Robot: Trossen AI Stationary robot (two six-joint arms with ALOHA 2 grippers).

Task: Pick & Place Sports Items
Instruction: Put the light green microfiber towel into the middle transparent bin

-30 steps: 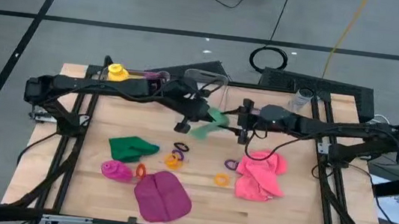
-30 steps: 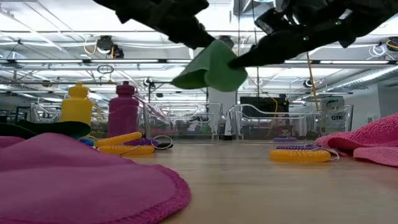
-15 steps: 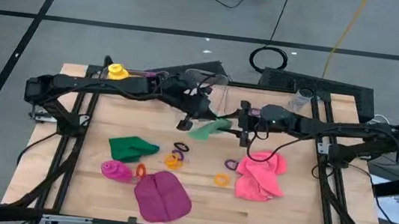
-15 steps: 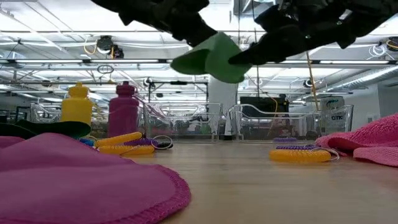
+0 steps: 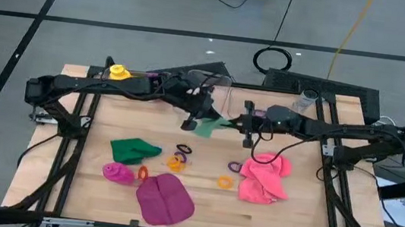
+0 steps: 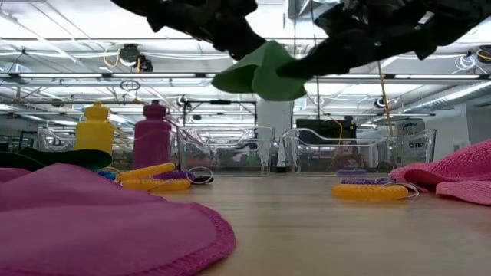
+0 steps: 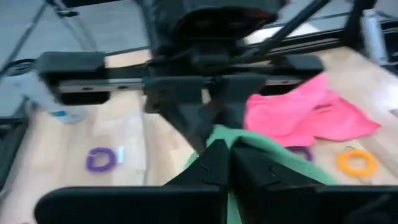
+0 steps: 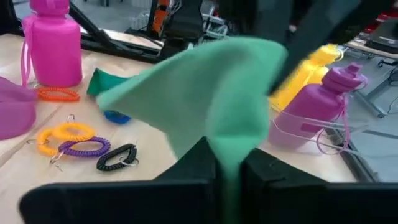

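Note:
A light green cloth (image 5: 212,124) hangs in the air above the table's middle, between both grippers. My left gripper (image 5: 200,116) is shut on its left end, and my right gripper (image 5: 241,124) is shut on its right end. On the table lie a dark green cloth (image 5: 134,150), a magenta cloth (image 5: 164,199) and a pink cloth (image 5: 264,175). A magenta bottle (image 5: 118,172) stands upright at the near left. A yellow bottle (image 5: 119,72) stands at the far left. Small rings (image 5: 178,157) lie scattered in the middle. My left gripper pinches the green cloth's upper left part (image 6: 247,63) between its two fingers, slanting down from the table's left. The cloth is clear of the table. My right gripper pinches the cloth's opposite edge (image 8: 229,148) between its two fingers, coming about level from the table's right. The cloth spreads out in front of the fingers and sags between the two holds.
Clear plastic bins (image 6: 230,149) stand along the far edge. A purple bottle (image 8: 323,118) stands by the yellow bottle (image 8: 306,73). A yellow ring (image 5: 224,181) and a purple ring (image 5: 235,165) lie left of the pink cloth. Bare wood lies at the near right.
My right gripper has moved a little toward the table's left and taken hold of the green cloth's free end. The cloth, which hung from my left gripper alone, has risen slightly and now spans both grippers.

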